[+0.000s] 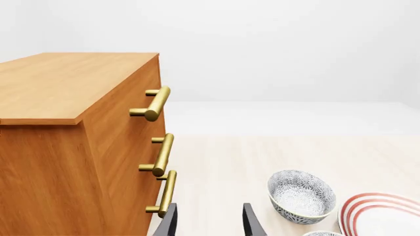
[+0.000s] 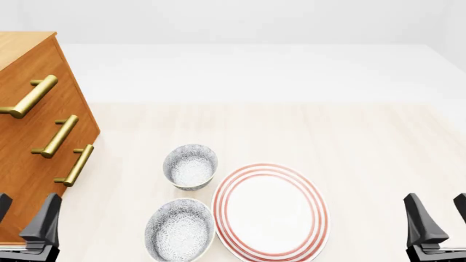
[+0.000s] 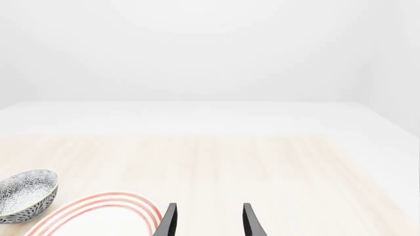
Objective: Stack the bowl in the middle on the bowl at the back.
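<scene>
A: Eyes on the bowl in the middle (image 2: 180, 230), the wider, shallower speckled one, sitting upright on the pale wood bench (image 2: 364, 147) near the front edge, left of centre.

B: And right behind it is the bowl at the back (image 2: 191, 166), narrower and deeper, also upright. There's a small gap between the two, no contact.

A: The left wrist camera gets that deeper bowl nicely (image 1: 302, 196), with only a sliver of the shallow one's rim (image 1: 323, 233) at the frame edge.

B: Just to the right of both bowls lies the big white plate with red rings (image 2: 271, 212). Its rim looks close to touching the shallow bowl, though I can't tell whether they meet.

A: Now the arms. The left claw (image 2: 25, 221) is down in the front-left corner, fingers spread apart, nothing between them, well clear of the bowls.

B: Same on the other side: the right claw (image 2: 437, 218) sits in the front-right corner, fingers parted, holding nothing, well apart from the plate.

A: The right wrist view (image 3: 208, 221) confirms the gap, bare bench beyond it, plate edge (image 3: 98, 216) and the deeper bowl (image 3: 26, 194) off to one side.

B: And along the left of the bench stands the wooden drawer cabinet (image 2: 29, 136) with three brass bar handles (image 2: 57, 136), close beside the left claw.
</scene>
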You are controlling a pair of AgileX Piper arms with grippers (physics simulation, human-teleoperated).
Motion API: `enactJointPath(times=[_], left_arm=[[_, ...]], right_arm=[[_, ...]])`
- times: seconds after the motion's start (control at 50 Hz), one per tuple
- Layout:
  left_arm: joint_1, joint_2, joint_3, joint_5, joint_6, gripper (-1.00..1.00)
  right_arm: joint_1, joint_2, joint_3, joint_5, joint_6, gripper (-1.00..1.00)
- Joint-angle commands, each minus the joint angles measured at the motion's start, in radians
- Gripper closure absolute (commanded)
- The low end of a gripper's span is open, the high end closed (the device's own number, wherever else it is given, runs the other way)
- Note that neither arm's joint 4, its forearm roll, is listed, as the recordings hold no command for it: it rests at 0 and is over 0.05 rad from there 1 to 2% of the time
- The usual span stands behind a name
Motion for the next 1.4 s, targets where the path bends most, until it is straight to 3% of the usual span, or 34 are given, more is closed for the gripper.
enactJointPath(times=[0.02, 0.24, 0.32, 0.42, 0.44, 0.56, 0.9, 1.18, 1.4], left_arm=[[0.002, 0.006, -0.003, -0.004, -0.001, -1.00], [0.008, 0.020, -0.003, -0.012, 0.006, -1.00], [-0.007, 0.100, -0.009, -0.059, -0.021, -1.00], [-0.005, 0.106, -0.039, -0.030, -0.035, -1.00], [-0.007, 0.099, -0.057, -0.006, -0.063, -1.00], [-0.049, 0.071, -0.141, 0.097, -0.030, -1.00], [-0.223, 0.287, -0.448, 0.376, 0.024, -1.00], [-0.258, 0.521, -0.615, 0.570, -0.012, -1.00], [-0.264, 0.699, -0.711, 0.652, 0.023, -1.00]], right_arm=[[-0.001, 0.017, -0.002, -0.010, -0.004, -1.00], [0.000, 0.033, -0.002, -0.026, -0.005, -1.00], [0.000, 0.041, -0.002, -0.034, -0.005, -1.00], [0.000, 0.045, -0.002, -0.038, -0.007, -1.00], [0.000, 0.043, -0.003, -0.037, -0.008, -1.00], [0.000, 0.039, -0.003, -0.033, -0.008, -1.00], [0.002, 0.014, -0.005, -0.011, -0.012, -1.00], [0.001, 0.006, -0.006, -0.004, -0.015, -1.00], [0.001, 0.007, -0.007, -0.006, -0.016, -1.00]])
